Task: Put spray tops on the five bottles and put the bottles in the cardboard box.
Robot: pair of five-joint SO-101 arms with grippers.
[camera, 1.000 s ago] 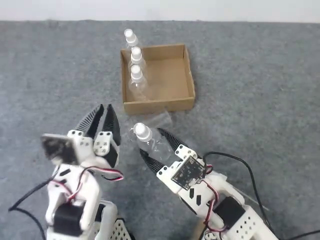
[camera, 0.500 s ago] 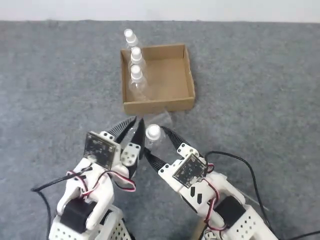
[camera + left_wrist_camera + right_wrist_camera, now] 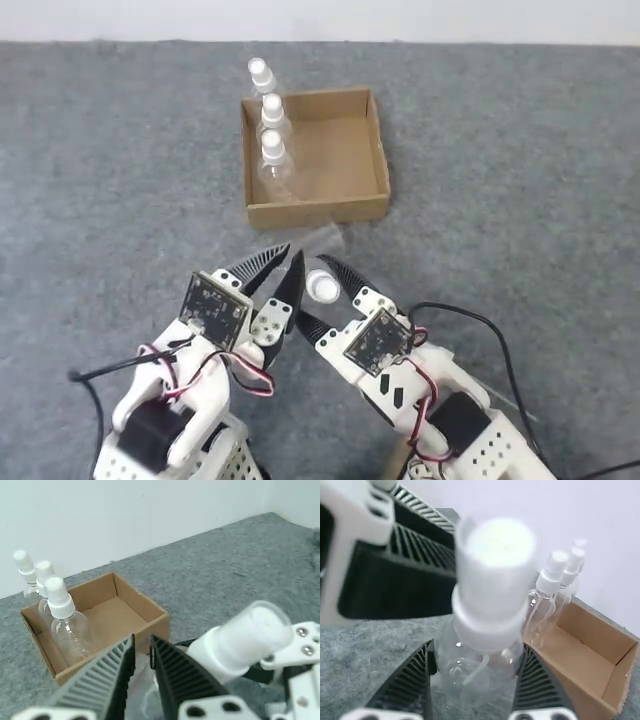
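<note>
Right tool (image 3: 313, 292): grips bottle (image 3: 485, 645) by the body, just in front of cardboard box (image 3: 380, 150); jaws spread only to bottle width. Stands it up versus a second ago, when slanted toward box front; spray top (image 3: 322, 284) now faces upward.

Left tool (image 3: 142, 640): swings in over the last second from well off the box's front-left corner; now sits just beside the spray top, on the box's left-corner side. All but closed, sliver of gap, nothing in it.

Capped bottles (image 3: 272, 160) along box's left wall: unchanged. Nearest two inside, farthest apparently just outside far corner.

Judgement: looks like set-up for seating or tightening the top. Top appears on the neck; tightness not discernible. Likely needs left tool opened wider first. Boxing of this bottle pending
</note>
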